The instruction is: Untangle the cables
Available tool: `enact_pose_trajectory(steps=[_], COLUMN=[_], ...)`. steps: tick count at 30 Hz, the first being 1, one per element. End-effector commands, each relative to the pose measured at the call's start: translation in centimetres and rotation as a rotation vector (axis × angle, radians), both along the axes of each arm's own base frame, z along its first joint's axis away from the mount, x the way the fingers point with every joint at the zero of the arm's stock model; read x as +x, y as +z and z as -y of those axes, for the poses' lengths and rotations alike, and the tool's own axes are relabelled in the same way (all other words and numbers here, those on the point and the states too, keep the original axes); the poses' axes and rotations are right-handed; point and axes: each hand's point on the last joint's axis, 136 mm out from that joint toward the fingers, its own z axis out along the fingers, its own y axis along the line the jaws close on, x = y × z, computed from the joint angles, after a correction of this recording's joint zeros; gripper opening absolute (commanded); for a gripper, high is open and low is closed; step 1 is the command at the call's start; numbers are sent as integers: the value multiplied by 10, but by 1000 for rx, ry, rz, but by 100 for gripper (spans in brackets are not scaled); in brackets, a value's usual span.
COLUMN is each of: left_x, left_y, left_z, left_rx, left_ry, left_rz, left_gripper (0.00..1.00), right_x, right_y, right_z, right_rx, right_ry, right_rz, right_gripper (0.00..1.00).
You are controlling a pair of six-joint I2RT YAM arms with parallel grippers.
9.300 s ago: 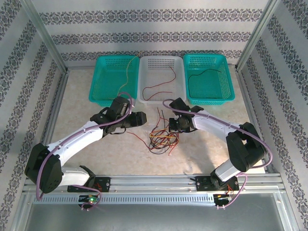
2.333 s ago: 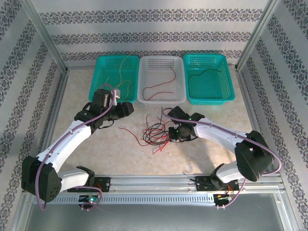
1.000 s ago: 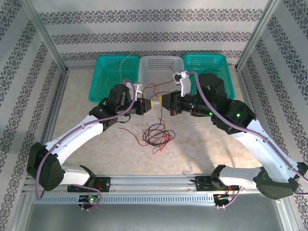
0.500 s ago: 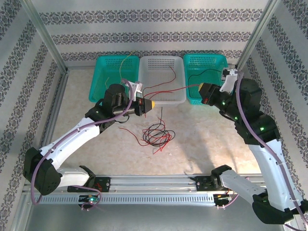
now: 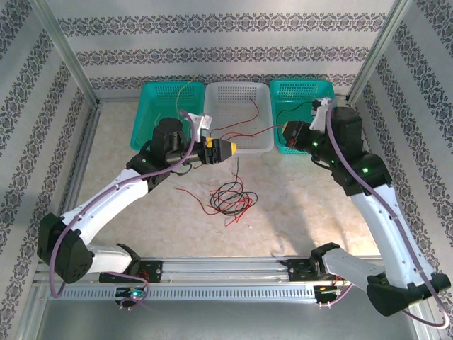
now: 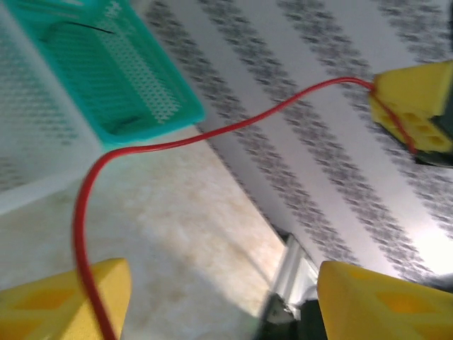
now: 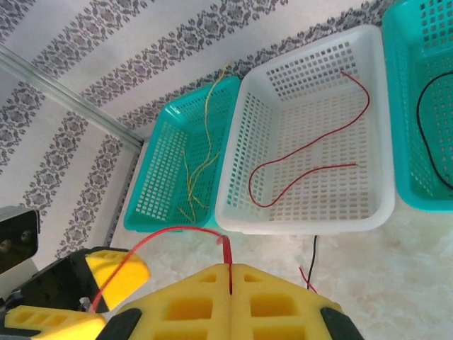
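We are looking at the right gripper (image 7: pixel 230 276), and its yellow fingers are squeezing tight on a thin red wire (image 6: pixel 233 126). The left gripper (image 5: pixel 228 149) is standing with its fingers wide apart and is holding nothing, but the red wire is running right past one of its fingers (image 6: pixel 71 301). The wire is stretching through the air from left to right, along the near side of the white basket (image 7: pixel 304 228). The pile of cables (image 5: pixel 230 198) is lying on the table (image 5: pixel 297 212), nearer to us and well apart from both grippers.

We are thinking about what could be going wrong from here. The wire could be snagging on that open left finger, so a pull from the right could be yanking it out of the tight fingers. A thin strand is hanging down toward the pile. We cannot tell if it is tied in, but if it is, a pull could be dragging the whole pile along. We are also worrying about the drop. The right gripper is hanging closest to the green basket (image 5: pixel 334 117) with a black wire (image 7: pixel 419 124) in it, so letting go here could be putting red in the wrong place
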Motion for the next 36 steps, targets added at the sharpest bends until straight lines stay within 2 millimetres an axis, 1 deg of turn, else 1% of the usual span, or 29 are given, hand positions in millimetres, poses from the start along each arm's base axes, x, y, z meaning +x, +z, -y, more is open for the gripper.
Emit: enact_pose_trajectory(steps=[1, 2, 3, 4, 8, 9, 11, 15, 17, 18, 20, 23, 26, 28, 31, 32, 33, 36], left_x=[23, 23, 22, 20, 10, 8, 5, 2, 2, 2, 1, 0, 1, 1, 1, 1, 1, -1], left_y=[-24, -31, -36, -40, -61, -63, -64, -55, -53, -52, -53, -55, -58, -58, -59, -60, -61, -66], left_z=[-58, -71, -78, -84, -100, -102, -105, -107, -107, -107, -106, -106, -105, -104, -103, -103, -103, -102], left_rx=[181, 219, 242, 266, 362, 372, 372, 341, 342, 341, 346, 346, 341, 336, 334, 336, 337, 339], left_ry=[316, 378, 405, 419, 448, 453, 458, 469, 465, 462, 455, 451, 447, 445, 444, 441, 441, 435], left_rz=[13, -2, -11, -17, -78, -86, -88, -62, -55, -51, -54, -62, -72, -78, -83, -87, -89, -105], left_gripper=[85, 90, 92, 98, 100, 100, 100, 100, 99, 98, 97, 94, 91, 89, 88, 87, 87, 84], right_x=[19, 27, 34, 42, 73, 81, 98, 129, 142, 147, 155, 162, 169, 174, 183, 186, 190, 205], right_y=[28, 31, 33, 35, 42, 43, 46, 51, 60, 63, 77, 98, 110, 113, 109, 103, 97, 64], right_z=[-12, -16, -19, -23, -38, -41, -48, -53, -54, -54, -53, -51, -49, -48, -51, -53, -54, -62], right_rx=[27, 18, 12, 6, 0, -3, -12, -53, -77, -83, -86, -87, -78, -71, -62, -59, -60, -70], right_ry=[42, 48, 54, 62, 91, 95, 103, 92, 85, 82, 77, 63, 50, 44, 45, 48, 51, 66], right_rz=[79, 86, 89, 94, 109, 113, 122, 141, 164, 167, 194, 236, 257, 261, 252, 240, 224, 154], right_gripper=[0, 0, 0, 0, 0, 0, 0, 0, 0, 0, 0, 0, 0, 0, 0, 0, 0, 0])
